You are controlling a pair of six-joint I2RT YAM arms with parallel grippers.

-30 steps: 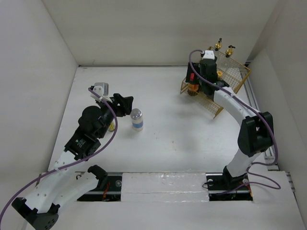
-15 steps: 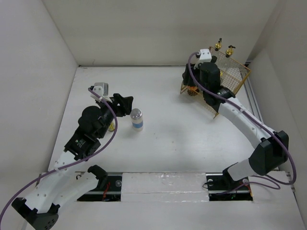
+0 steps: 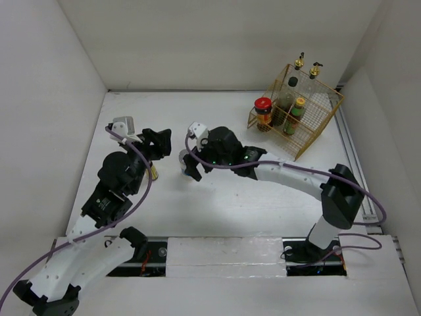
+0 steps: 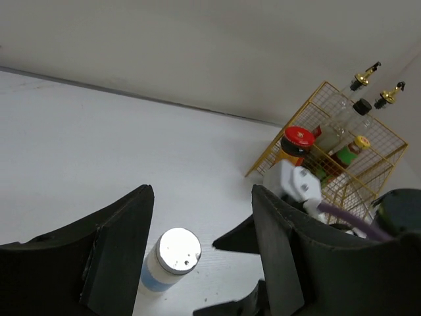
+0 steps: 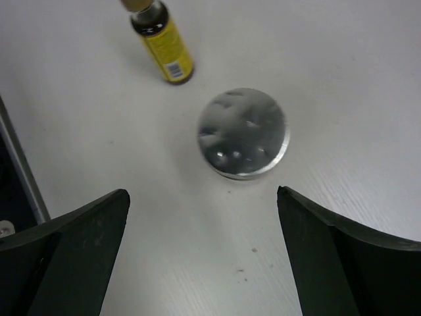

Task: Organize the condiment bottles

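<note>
A blue-labelled silver-lidded jar (image 4: 172, 253) stands on the white table; its lid (image 5: 243, 131) lies just ahead of my right gripper (image 5: 202, 197), which is open and hovers over it, partly hiding it in the top view (image 3: 189, 164). A small dark yellow-labelled bottle (image 5: 164, 47) stands beside it (image 3: 152, 172). My left gripper (image 4: 202, 197) is open and empty, just left of the jar (image 3: 156, 141). The gold wire basket (image 3: 316, 122) holds a red-lidded jar (image 3: 263, 105), a black-capped dark bottle (image 3: 293, 83), a green yellow-capped bottle (image 3: 299, 103) and two clear gold-capped bottles (image 3: 300, 63).
White walls enclose the table on three sides. The basket (image 4: 329, 178) stands at the far right corner. The right arm stretches across the table's middle. A rail runs along the near edge (image 3: 223, 253).
My right arm swung from the basket leftwards across the table and now hangs open over the silver-lidded jar. The red-lidded jar stays at the basket. My left gripper shifted slightly left and back.
</note>
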